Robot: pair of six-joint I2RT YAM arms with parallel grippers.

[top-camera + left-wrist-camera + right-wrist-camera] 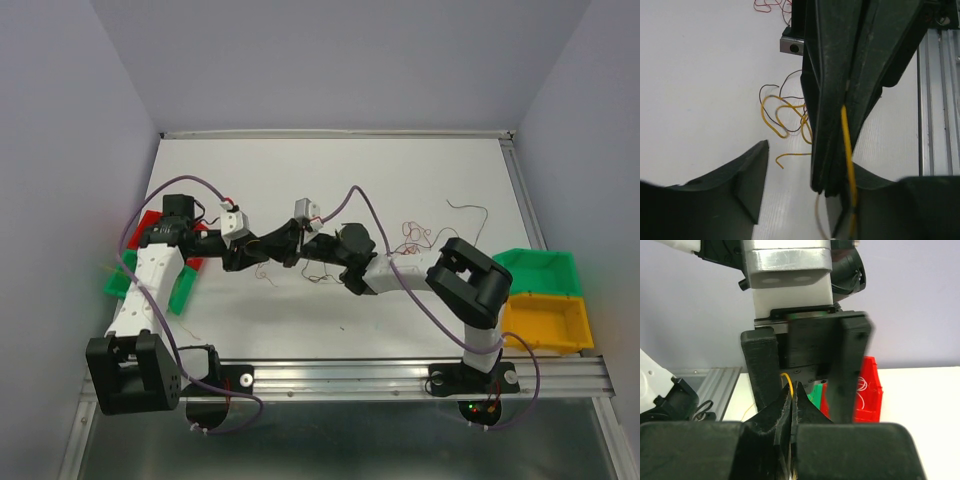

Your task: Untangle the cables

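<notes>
Yellow cable (846, 145) pinched in the clenched right hand (793, 402) could slip free, or knot tighter, if the released left hand (809, 170) straddling it grabs badly.

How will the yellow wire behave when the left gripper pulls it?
Probably floppy: the yellow wire lies in loose curls on the table and would likely trail, dragging the dark wire crossing it. Likely slippery: so thin, it could slide from the shut right gripper.

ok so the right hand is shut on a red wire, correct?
Not quite: the wire is yellow, not red. The right hand is shut on a yellow wire. The left wrist view shows the wire running down out of that closed hand.
</notes>
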